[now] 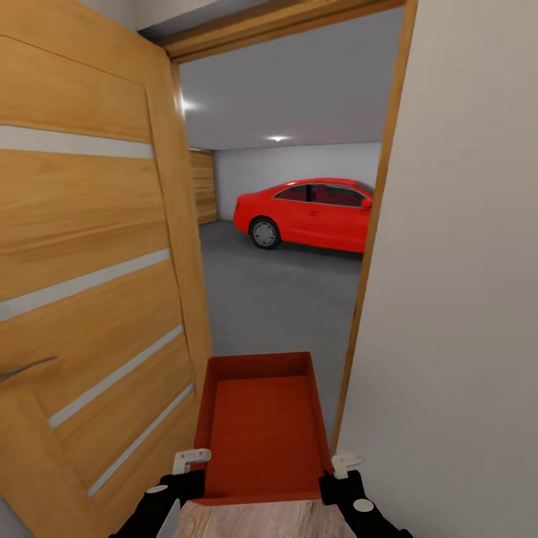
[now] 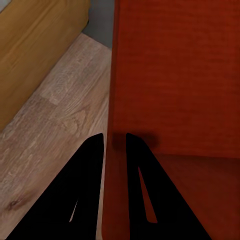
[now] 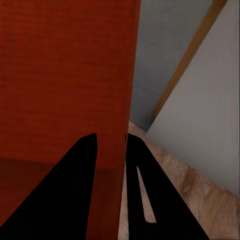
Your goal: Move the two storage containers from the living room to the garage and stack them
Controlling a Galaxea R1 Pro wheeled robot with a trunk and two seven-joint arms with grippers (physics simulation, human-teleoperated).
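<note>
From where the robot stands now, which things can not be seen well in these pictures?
- Head view: the red car is cut at its right end by the door frame.
- Head view: the storage container hides the floor under it.
- Head view: both arms are cut off by the bottom edge.
- Second container: not visible, place unknown.

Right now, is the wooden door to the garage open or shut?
Open. The wooden door is swung aside at the left, and through the doorway the grey floor and red car are visible.
</note>
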